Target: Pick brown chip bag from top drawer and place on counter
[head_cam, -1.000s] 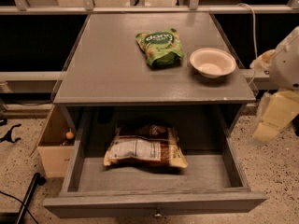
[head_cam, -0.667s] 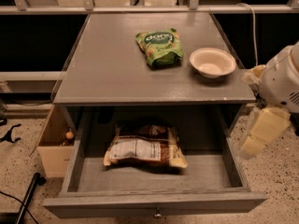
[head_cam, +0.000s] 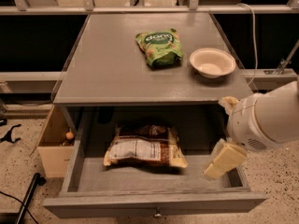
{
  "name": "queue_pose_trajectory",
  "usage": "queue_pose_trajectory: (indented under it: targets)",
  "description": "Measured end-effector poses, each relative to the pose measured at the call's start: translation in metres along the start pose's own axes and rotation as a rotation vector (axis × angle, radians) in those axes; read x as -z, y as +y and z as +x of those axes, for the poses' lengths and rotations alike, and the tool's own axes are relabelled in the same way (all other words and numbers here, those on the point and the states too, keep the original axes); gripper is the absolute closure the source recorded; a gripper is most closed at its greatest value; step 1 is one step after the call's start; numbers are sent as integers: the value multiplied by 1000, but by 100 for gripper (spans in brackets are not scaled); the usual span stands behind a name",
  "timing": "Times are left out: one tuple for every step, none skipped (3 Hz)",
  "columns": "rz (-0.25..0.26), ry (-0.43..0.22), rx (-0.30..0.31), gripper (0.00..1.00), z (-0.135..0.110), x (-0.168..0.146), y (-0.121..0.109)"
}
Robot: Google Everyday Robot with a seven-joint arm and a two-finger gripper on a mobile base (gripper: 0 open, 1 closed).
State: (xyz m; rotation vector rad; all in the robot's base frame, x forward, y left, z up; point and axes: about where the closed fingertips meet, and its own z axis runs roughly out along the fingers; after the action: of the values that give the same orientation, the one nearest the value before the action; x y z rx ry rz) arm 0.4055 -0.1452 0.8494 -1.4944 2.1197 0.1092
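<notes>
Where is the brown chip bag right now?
In the camera view, the brown chip bag lies flat in the middle of the open top drawer, below the counter. The gripper hangs over the drawer's right side, apart from the bag.

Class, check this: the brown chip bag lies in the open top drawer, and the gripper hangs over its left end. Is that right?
No: the camera view shows the gripper over the right end of the top drawer. The brown chip bag lies inside.
</notes>
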Motion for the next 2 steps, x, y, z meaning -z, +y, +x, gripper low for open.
queue_pose_trajectory:
  targets:
    - [1,0,0,0,0,-1,0]
    - [24,-12,-7,0,7,-16,-4]
